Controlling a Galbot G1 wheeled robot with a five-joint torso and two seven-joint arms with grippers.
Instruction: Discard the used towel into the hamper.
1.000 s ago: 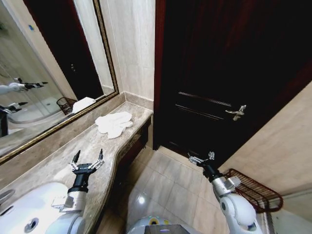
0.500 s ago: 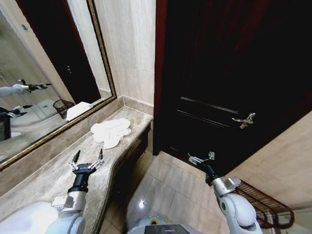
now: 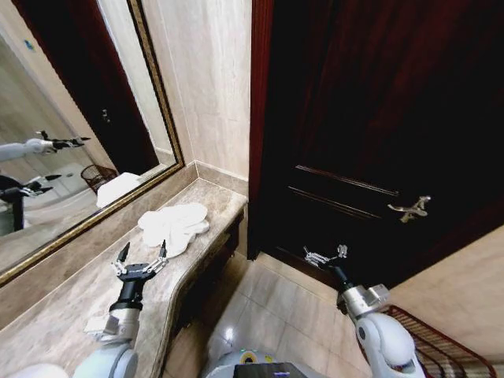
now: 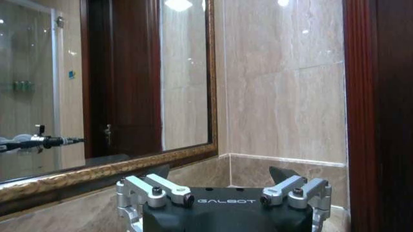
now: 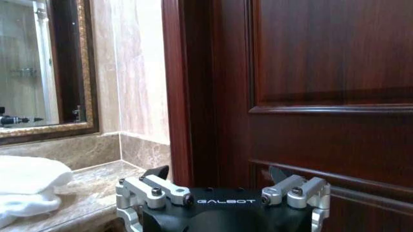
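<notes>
White and crumpled: found the used towel (image 3: 175,227) lying on the marble counter (image 3: 71,303), toward its far end, near the dark wooden door (image 3: 370,118). Judged it untouched, nothing yet lifted.

Saw the left gripper (image 3: 143,250) hovering over the counter just short of the towel, fingers spread wide and holding nothing; probably held low and open there to be ready for a grasp. Saw the right gripper (image 3: 324,253) out over the tiled floor (image 3: 268,307) before the door, likewise spread and empty, well apart from the towel; seemingly kept clear as the waiting arm.

Placed the hamper (image 3: 437,346) at the lower right of the head view, down on the floor beyond the right arm, cut by the edge, well apart from the towel.

Got from the head view alone the layout: towel, both arms, hamper. Got from the right wrist view a level look at the towel's folded edge on the counter beside the door frame. Got from the left wrist view the mirror (image 4: 103,96) and wall above the open jaws, no towel.
</notes>
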